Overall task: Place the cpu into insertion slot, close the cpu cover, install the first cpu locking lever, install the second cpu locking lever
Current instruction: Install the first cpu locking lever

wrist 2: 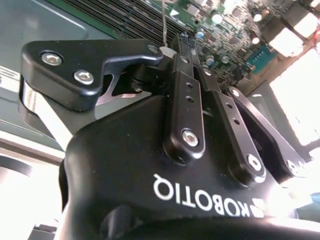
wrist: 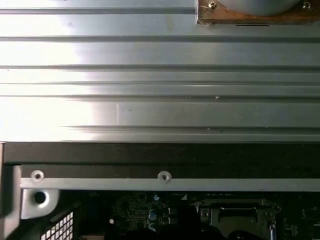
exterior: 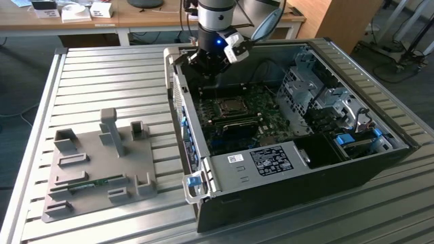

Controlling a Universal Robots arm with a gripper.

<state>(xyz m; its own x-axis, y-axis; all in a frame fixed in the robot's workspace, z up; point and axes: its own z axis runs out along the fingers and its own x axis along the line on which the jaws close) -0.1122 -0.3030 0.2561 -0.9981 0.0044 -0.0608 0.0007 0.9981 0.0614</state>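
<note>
In the exterior view an open computer case [exterior: 291,168] lies on the table with the green circuit board [exterior: 268,114] inside. The insertion slot [exterior: 233,117] sits near the board's middle. The silver cpu cover [exterior: 218,104] lies flat over it, and the cpu [exterior: 232,105] shows grey through its window. My gripper [exterior: 205,75] hangs over the board's far end, beyond the slot and close to the case wall at the exterior view's left. The second wrist view has the gripper [wrist 2: 172,47] with black fingers [wrist 2: 184,95] pressed together. A thin silver wire [wrist 2: 163,20] runs on from the tips; whether it is pinched, I cannot tell.
A grey fixture plate [exterior: 95,173] with upright posts and a small green board stands on the slatted metal table [exterior: 115,76] at the exterior view's left. Drive cages [exterior: 318,96] and blue-tabbed bays [exterior: 352,140] fill the case's other side. Desks with boxes stand behind.
</note>
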